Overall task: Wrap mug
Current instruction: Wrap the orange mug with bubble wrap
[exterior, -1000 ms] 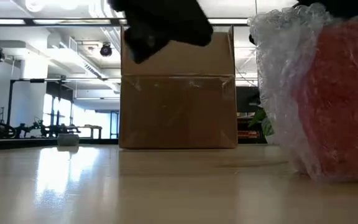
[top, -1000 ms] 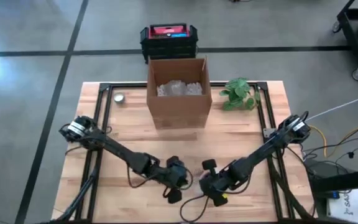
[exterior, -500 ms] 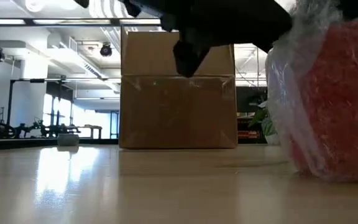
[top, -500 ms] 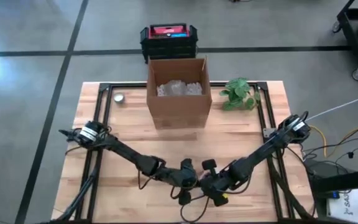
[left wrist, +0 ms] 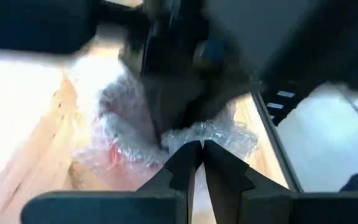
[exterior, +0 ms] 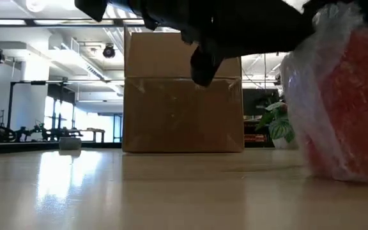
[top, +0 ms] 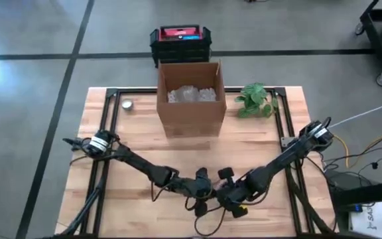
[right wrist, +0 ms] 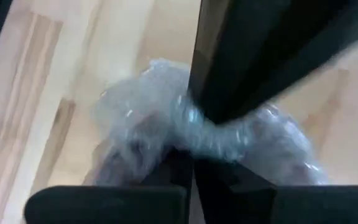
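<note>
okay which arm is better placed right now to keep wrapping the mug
Either, roughly. The left gripper is shut beside the bubble wrap round the red mug; the right gripper is shut against the wrap too.

Both arms are stretched low toward near-centre. Left end effector [top: 203,192] & right end effector [top: 225,196] are pinched closed, nearly meeting.

My surface [top: 144,149] is pale planked wood, smooth with a soft sheen in the low view. The mug [exterior: 353,108] looks red under clear, crinkly, glossy bubble wrap [left wrist: 213,137]. The box [exterior: 183,105] at the far side is matt brown cardboard with a shiny tape strip. My claws' fingers [left wrist: 188,168] are matt black plastic. The floor [top: 38,40] is smooth grey concrete.
</note>
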Available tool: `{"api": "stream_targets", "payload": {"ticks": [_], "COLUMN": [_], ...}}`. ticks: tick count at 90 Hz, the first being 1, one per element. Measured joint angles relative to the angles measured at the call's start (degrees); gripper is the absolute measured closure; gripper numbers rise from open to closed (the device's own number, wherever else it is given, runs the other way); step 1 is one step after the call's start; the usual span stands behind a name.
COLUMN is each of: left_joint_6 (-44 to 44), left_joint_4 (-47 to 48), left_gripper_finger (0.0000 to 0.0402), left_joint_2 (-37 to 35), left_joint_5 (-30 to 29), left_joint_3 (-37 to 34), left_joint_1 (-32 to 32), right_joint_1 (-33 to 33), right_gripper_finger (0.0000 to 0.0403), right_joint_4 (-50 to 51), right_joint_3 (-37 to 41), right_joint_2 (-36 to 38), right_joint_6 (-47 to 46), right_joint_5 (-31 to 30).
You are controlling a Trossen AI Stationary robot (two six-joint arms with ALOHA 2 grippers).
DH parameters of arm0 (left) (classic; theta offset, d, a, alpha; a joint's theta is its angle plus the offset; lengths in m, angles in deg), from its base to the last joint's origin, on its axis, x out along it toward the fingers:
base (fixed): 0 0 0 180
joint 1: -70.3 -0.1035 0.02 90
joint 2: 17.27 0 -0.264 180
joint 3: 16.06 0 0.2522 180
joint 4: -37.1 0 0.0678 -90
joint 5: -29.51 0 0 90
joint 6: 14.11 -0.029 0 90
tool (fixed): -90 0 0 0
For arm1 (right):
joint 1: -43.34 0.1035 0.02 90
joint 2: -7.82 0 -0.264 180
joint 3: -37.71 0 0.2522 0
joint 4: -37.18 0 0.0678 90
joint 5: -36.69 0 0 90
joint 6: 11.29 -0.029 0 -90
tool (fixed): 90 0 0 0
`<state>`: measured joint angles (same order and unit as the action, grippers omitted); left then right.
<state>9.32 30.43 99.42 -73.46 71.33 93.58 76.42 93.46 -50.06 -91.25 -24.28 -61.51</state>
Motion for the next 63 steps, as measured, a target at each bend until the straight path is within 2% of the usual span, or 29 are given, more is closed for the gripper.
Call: {"api": "stream_targets", "payload": {"ticks": [14,31,41,63], "left_joint_6": [0.1,0.2,0.2,0.8], "left_joint_4": [0.5,0.9,0.7,0.8], "left_gripper_finger": [0.0381,0.0381,0.0381,0.0381], "left_joint_2": [0.1,0.2,0.2,0.2], "left_joint_5": [0.0,0.0,0.0,0.4], "left_joint_3": [-0.1,-0.2,-0.2,-0.3], "left_joint_1": [0.1,0.0,0.0,0.0], "right_joint_1": [0.0,0.0,0.0,0.0], "right_gripper_finger": [0.0403,0.0403,0.0403,0.0403], "right_joint_4": [3.2,-1.8,-4.3,-2.7], "right_joint_3": [-0.6,-0.6,-0.2,-0.1], "right_joint_2": [4.8,7.1,4.7,-1.1], "right_joint_6": [-0.1,0.4,1.1,0.3], "right_joint_5": [0.1,0.1,0.1,0.5]}}
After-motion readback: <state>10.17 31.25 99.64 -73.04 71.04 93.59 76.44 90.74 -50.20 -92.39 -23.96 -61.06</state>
